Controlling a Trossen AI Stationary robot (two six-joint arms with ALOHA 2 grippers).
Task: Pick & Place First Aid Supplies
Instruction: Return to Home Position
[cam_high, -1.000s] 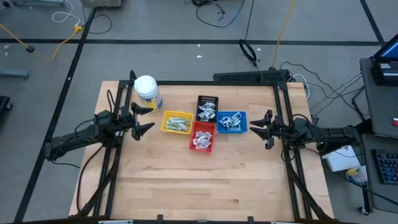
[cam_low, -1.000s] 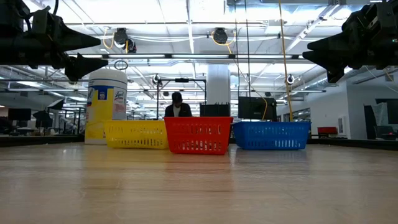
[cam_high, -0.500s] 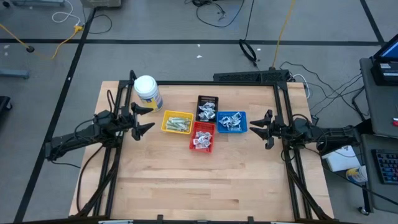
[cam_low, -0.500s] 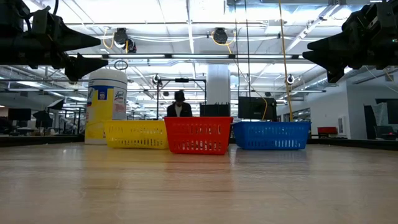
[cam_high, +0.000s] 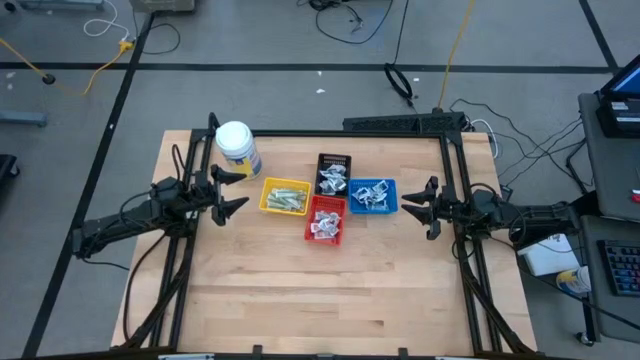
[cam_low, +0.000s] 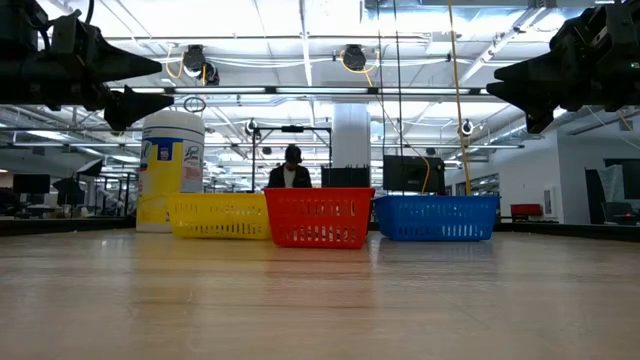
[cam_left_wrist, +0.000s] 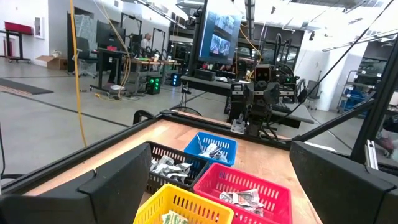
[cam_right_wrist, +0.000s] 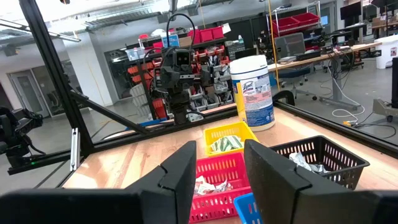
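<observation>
The first aid supplies lie in four small trays in the far middle of the table. Pale green-grey wrappers fill the yellow tray (cam_high: 284, 196). White packets sit in the black tray (cam_high: 334, 172), the blue tray (cam_high: 372, 196) and the red tray (cam_high: 325, 220). My left gripper (cam_high: 236, 190) hovers open above the table, left of the yellow tray, touching nothing. My right gripper (cam_high: 410, 208) hovers open, right of the blue tray, also touching nothing. Both hang well above the table in the low view, left gripper (cam_low: 165, 82) and right gripper (cam_low: 495, 88).
A white jar with a yellow label (cam_high: 238, 146) stands upright at the far left, behind the left gripper. A black frame rail (cam_high: 350, 133) runs along the table's far edge. Bare wood (cam_high: 320, 290) stretches across the near half. A person (cam_low: 291, 172) is in the room beyond.
</observation>
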